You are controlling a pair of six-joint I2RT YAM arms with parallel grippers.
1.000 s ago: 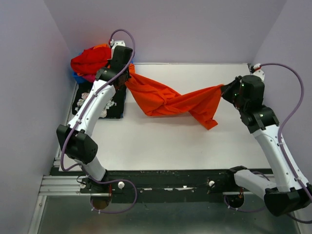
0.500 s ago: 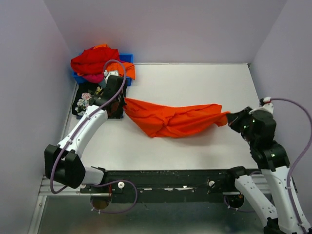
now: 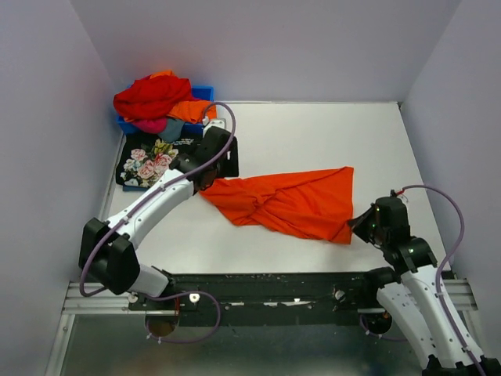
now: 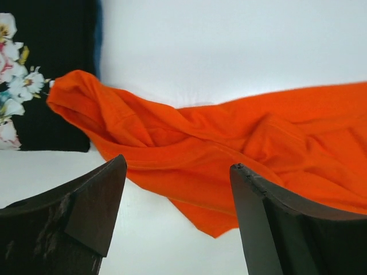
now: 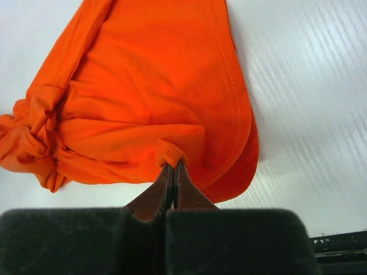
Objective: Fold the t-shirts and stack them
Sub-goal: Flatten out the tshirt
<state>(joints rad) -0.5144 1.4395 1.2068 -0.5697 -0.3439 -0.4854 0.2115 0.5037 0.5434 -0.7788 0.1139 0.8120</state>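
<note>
Right end effector (image 5: pixel 173 166) clamps a hem of the crumpled bright orange cloth t-shirt (image 3: pixel 290 204); open left end effector (image 4: pixel 178 163) should grab its 9 o'clock end.

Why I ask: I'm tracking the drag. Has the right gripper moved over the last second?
Yes. The right gripper, shut on the orange t-shirt, has pulled back toward the near edge of the table.

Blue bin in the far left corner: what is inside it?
The blue bin holds a heap of cloth: a red t-shirt on top, an orange t-shirt and a pink t-shirt peeking out beneath. The heap hides the bin's floor and whatever lies deeper.
</note>
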